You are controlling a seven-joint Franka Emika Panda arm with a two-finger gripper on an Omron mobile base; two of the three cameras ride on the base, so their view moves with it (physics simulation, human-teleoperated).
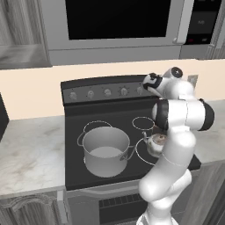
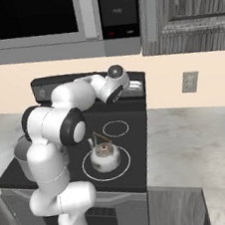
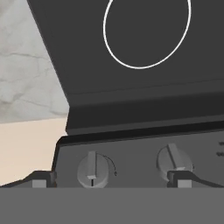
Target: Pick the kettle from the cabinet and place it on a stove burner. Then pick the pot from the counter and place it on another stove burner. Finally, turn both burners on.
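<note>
The grey pot (image 1: pixel 105 151) stands on the cooktop's front left burner (image 1: pixel 88 127). The small silver kettle (image 2: pixel 105 155) sits upright on the front right burner (image 2: pixel 90 173), partly behind my arm in the left base view (image 1: pixel 154 143). My gripper (image 3: pixel 111 180) is open and held up at the right end of the stove's back panel (image 2: pixel 134 87). One knob (image 3: pixel 92 169) lies between its fingertips and a second knob (image 3: pixel 174 161) sits by the right tip; I cannot tell whether they touch. The pale marbled counter (image 2: pixel 198 138) flanks the stove. The dark wood-grain cabinet (image 2: pixel 187 14) hangs at upper right, door shut.
A row of knobs (image 1: pixel 107 92) runs along the back panel. The microwave (image 1: pixel 118 26) hangs low over the stove. A small rear burner circle (image 3: pixel 146 30) is bare. A wall outlet (image 2: pixel 189 82) sits right of the stove.
</note>
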